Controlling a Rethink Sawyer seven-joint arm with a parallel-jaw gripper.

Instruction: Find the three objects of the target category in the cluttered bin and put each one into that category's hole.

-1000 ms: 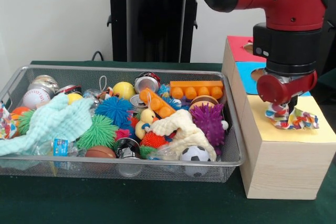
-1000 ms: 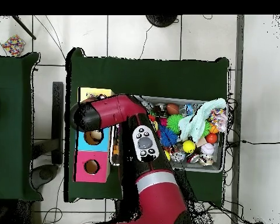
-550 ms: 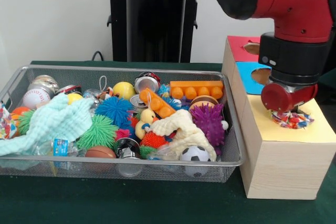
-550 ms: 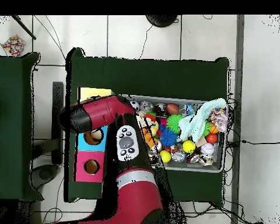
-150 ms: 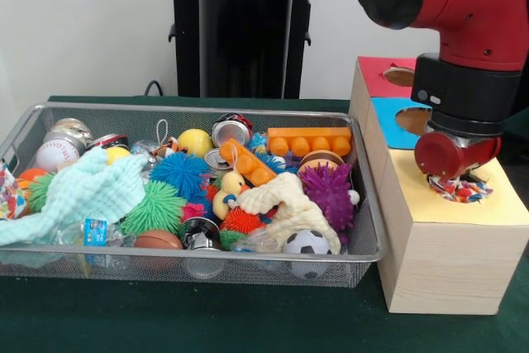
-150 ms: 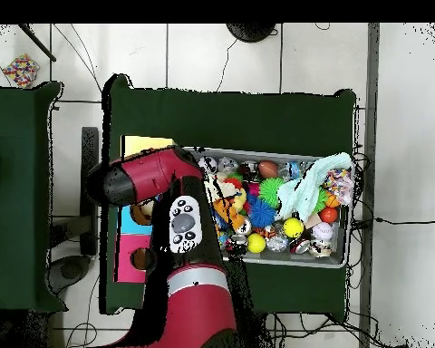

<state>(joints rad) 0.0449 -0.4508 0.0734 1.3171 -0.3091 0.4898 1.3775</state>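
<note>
A multicoloured patterned cloth (image 5: 459, 189) sits bunched in the hole of the yellow panel (image 5: 488, 204) on top of the wooden box. My gripper (image 5: 457, 178) is pressed straight down onto that cloth, and its red wrist hides the tip. In the overhead view the arm (image 6: 135, 181) covers the yellow panel's hole and the gripper is hidden beneath it. More cloths lie in the wire bin (image 5: 190, 251): a light green one (image 5: 83, 192), a cream one (image 5: 285, 204) and a patterned one (image 5: 8, 196) at the left edge.
The box also has a blue panel (image 5: 397, 113) and a red panel (image 5: 380, 76), each with a hole. The bin holds several spiky balls, cans, an orange brick (image 5: 310, 140), a soccer ball (image 5: 307, 243) and a baseball (image 5: 56, 155). Overhead, the bin (image 6: 346, 245) lies right of the yellow panel (image 6: 147, 145).
The gripper has come down with the multicoloured cloth, which hung above the yellow panel a second ago and now sits bunched in the hole. The arm drifted slightly right in the front view.
</note>
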